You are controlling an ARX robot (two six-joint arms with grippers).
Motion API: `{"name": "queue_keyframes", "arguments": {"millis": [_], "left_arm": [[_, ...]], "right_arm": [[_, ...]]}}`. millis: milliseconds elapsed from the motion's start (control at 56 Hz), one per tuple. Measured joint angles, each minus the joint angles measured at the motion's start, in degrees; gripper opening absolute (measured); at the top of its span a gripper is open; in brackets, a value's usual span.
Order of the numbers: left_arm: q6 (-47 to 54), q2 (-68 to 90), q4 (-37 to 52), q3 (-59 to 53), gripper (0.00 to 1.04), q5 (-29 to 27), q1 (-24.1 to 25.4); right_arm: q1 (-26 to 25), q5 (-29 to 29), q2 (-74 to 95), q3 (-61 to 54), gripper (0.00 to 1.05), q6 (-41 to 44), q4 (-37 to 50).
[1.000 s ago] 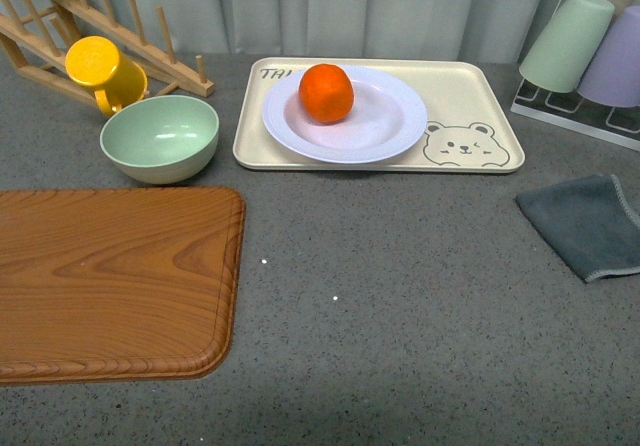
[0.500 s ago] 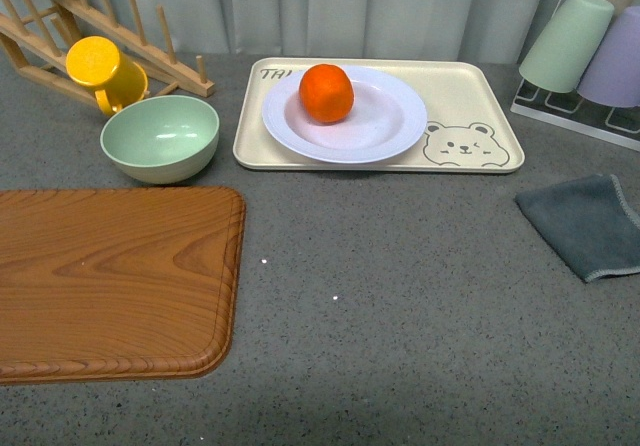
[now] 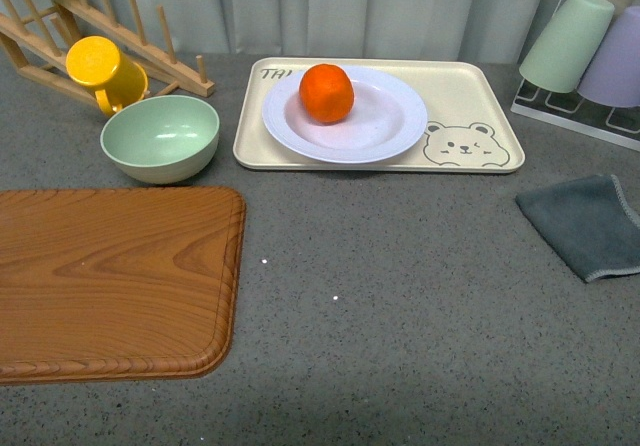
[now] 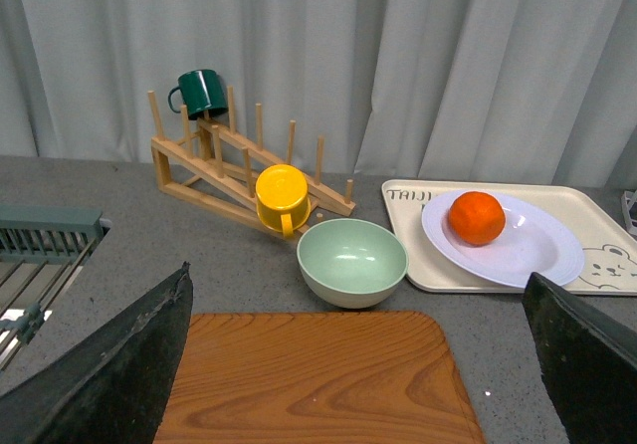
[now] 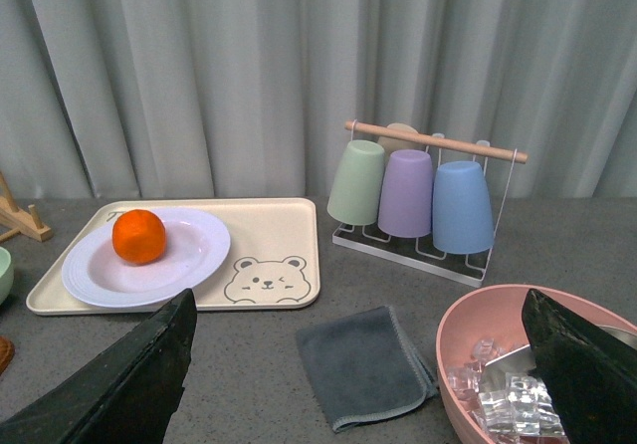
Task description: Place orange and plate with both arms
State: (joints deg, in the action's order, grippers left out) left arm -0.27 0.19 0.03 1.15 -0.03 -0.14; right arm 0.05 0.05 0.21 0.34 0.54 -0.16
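Observation:
The orange [image 3: 326, 93] sits on the left part of the pale lavender-white plate [image 3: 385, 126], which rests on the cream bear tray [image 3: 470, 96] at the back of the counter. Both also show in the left wrist view, orange [image 4: 475, 217] on plate [image 4: 537, 255], and in the right wrist view, orange [image 5: 138, 236] on plate [image 5: 189, 255]. Neither arm shows in the front view. My left gripper [image 4: 358, 364] is open and empty, held back above the wooden board. My right gripper [image 5: 363, 364] is open and empty above the grey cloth.
A wooden board [image 3: 110, 281] lies at the front left. A pale green bowl [image 3: 160, 138] and a yellow mug [image 3: 103, 71] on a wooden rack [image 3: 150, 46] stand at the back left. A grey cloth [image 3: 590, 224] and a cup rack [image 3: 590, 51] are right. A pink bowl of ice [image 5: 528, 374] is near my right gripper.

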Motion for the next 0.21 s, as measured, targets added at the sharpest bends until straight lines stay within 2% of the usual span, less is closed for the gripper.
{"name": "queue_keyframes", "arguments": {"millis": [214], "left_arm": [[0.0, 0.0, 0.0, 0.0, 0.98, 0.0, 0.0]], "right_arm": [[0.0, 0.0, 0.0, 0.0, 0.96, 0.0, 0.0]]}}
